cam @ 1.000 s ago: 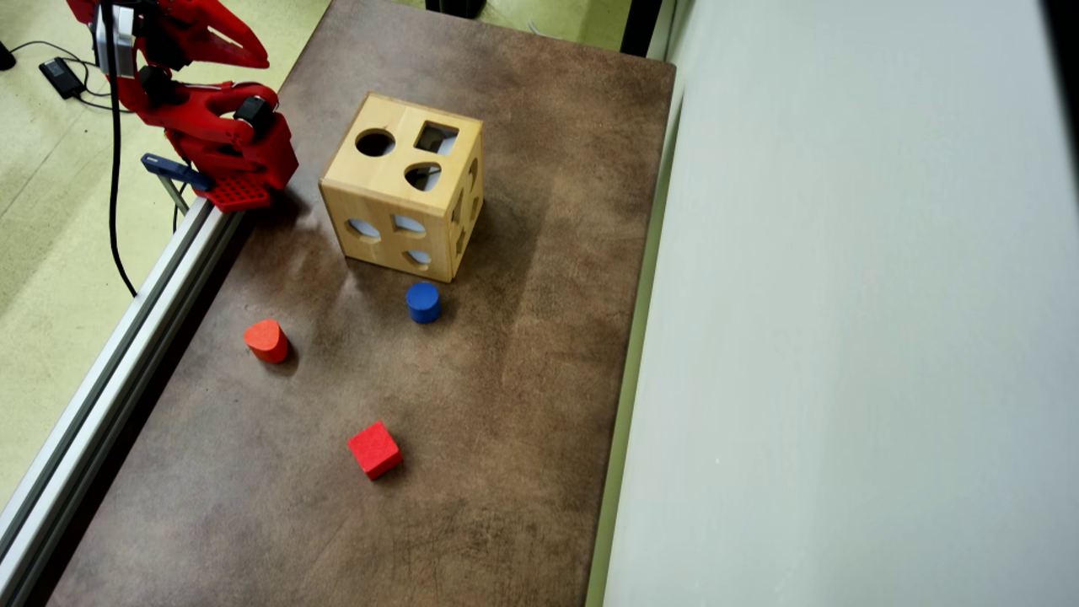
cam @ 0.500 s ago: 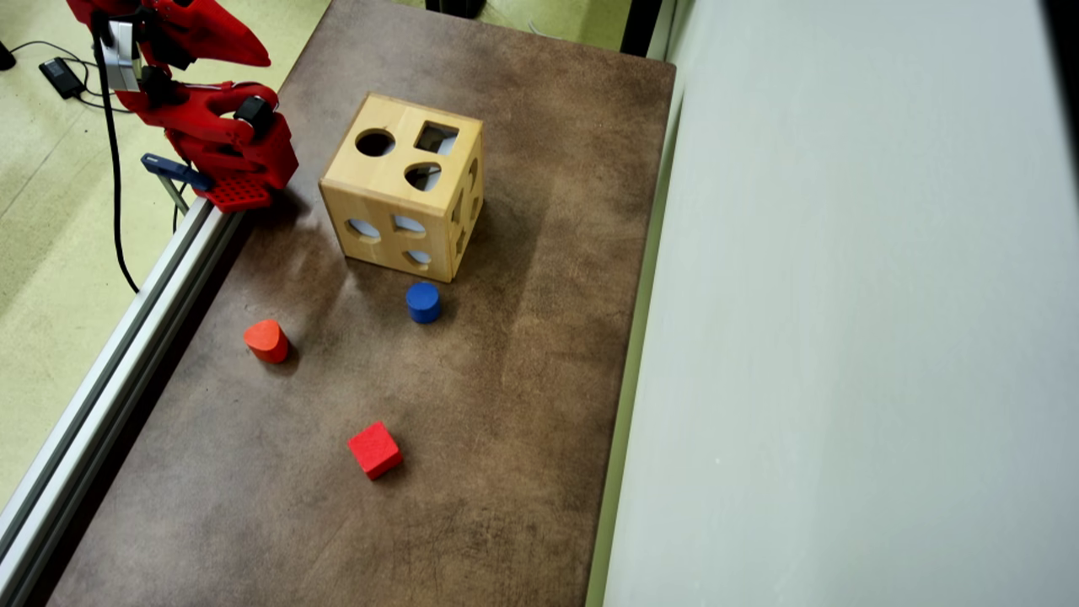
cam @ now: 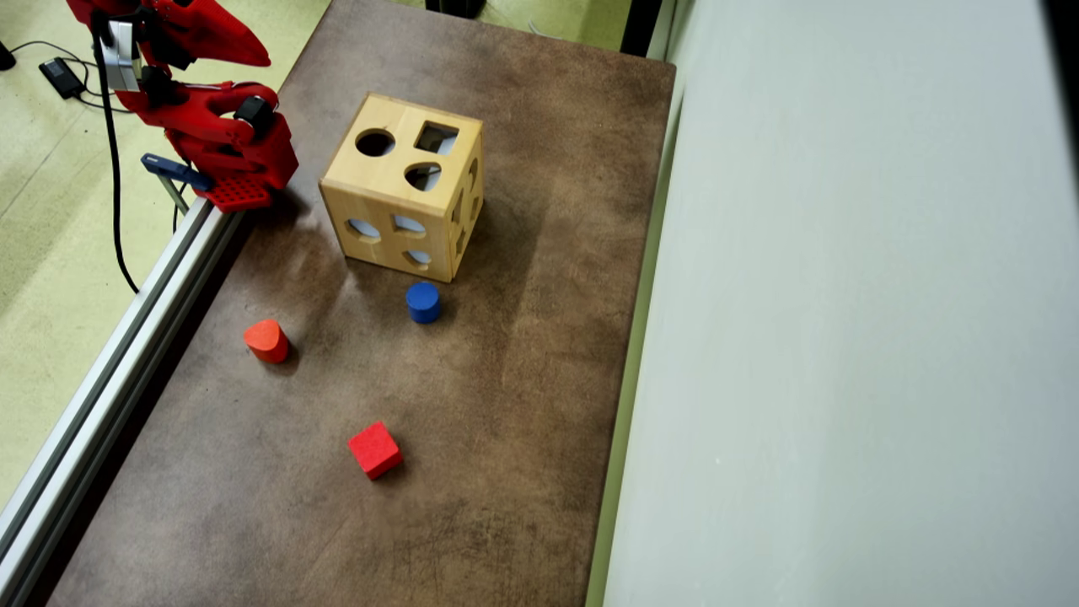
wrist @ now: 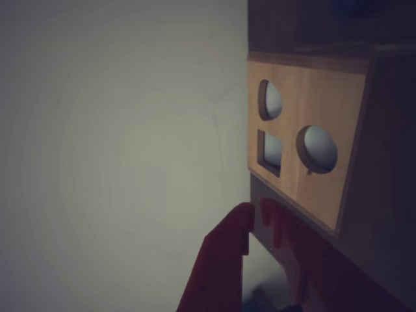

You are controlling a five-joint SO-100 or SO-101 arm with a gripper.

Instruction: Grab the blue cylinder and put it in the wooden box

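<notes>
The blue cylinder (cam: 422, 301) stands upright on the brown table, just in front of the wooden box (cam: 405, 198) in the overhead view. The box, a light-wood cube with shaped holes, also shows at the right of the wrist view (wrist: 305, 149). My red gripper (cam: 263, 59) is folded back at the top left of the overhead view, high and well apart from both. In the wrist view its fingertips (wrist: 257, 209) meet, with nothing between them. A blur of blue sits at the top edge of the wrist view; I cannot tell what it is.
An orange-red rounded block (cam: 266, 341) and a red cube (cam: 374, 449) lie on the table (cam: 523, 354) nearer the front. A metal rail (cam: 126, 337) runs along the table's left edge. A pale wall (cam: 843, 337) borders the right side.
</notes>
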